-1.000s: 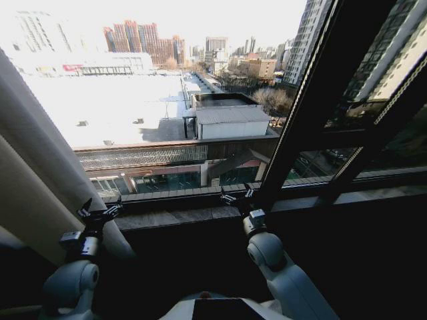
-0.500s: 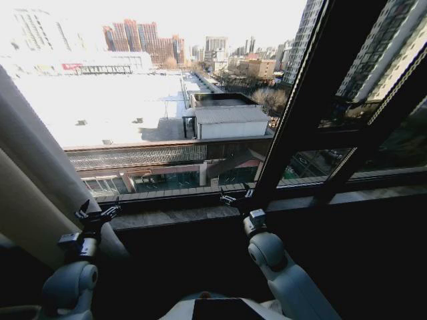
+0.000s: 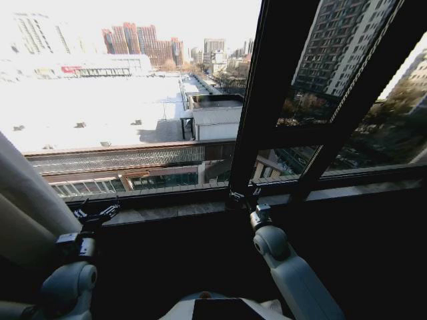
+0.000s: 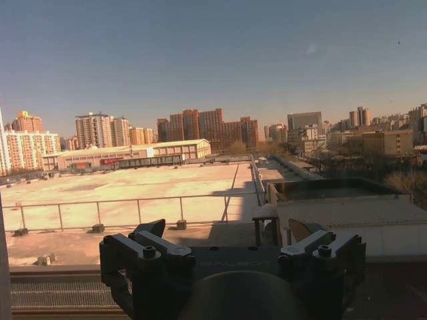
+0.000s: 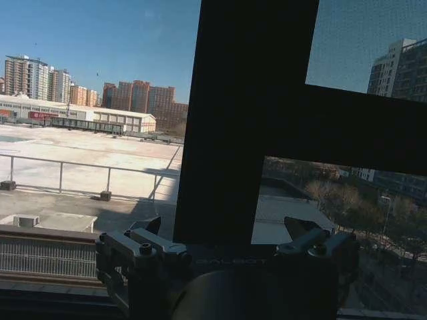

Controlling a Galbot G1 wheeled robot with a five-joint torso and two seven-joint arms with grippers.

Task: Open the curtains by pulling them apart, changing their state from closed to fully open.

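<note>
Nearest, at seven o'clock in the head view, the left gripper [image 3: 93,216] is held with fingers spread and nothing between them. At five o'clock from centre, the right gripper [image 3: 244,197] is raised before the dark window frame [image 3: 267,100], its fingers likewise spread and empty. The curtains [image 3: 23,200] are seen bunched at nine o'clock. The glass ahead is uncovered, so the opening is judged largely done.
</note>
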